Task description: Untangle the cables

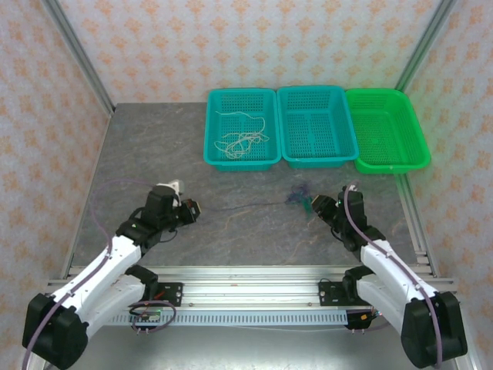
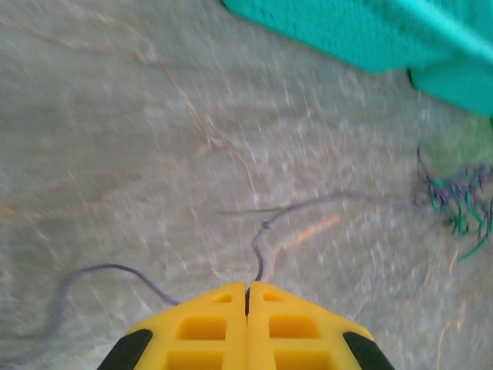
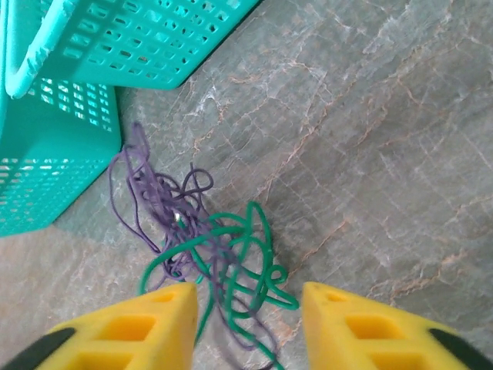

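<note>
Grey marble-patterned table inside patterned walls, where two robot arms work on a small knot of wires.

Along the far edge stand two teal slotted plastic baskets and one bright green plastic basket, probably there to take each sorted wire. The leftmost one holds loose whitish wires. The white left arm reaches in low. Its yellow left jaws are clenched, and a thin purple wire comes out at their tip, apparently pinched so that it can be drawn out sideways. The white right arm holds its right jaws released, one on either side of the tangle of cables, likely to pin it. The tangle lies on the table just in front of the baskets, with a curly green wire looped through the purple one.
</note>
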